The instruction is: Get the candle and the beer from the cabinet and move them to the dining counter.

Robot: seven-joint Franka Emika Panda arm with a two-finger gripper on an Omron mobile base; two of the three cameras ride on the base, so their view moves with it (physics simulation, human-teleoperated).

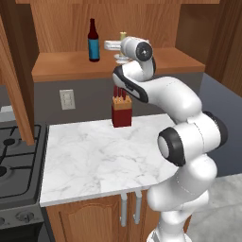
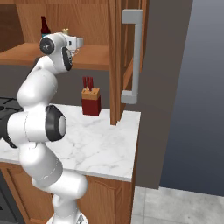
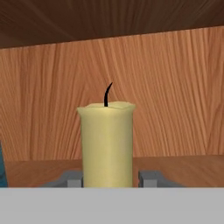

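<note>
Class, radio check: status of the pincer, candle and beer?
Pincer shut on candle, inside cabinet. Beer upright on shelf beside it. Nothing blocking.

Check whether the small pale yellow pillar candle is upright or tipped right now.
Upright. In the hand view the pale yellow pillar candle stands vertical, wick on top, between the gripper fingertips.

Cabinet shelf carries the beer upright and the candle, apparently resting on it. Marble worktop below carries a red knife block.
</note>
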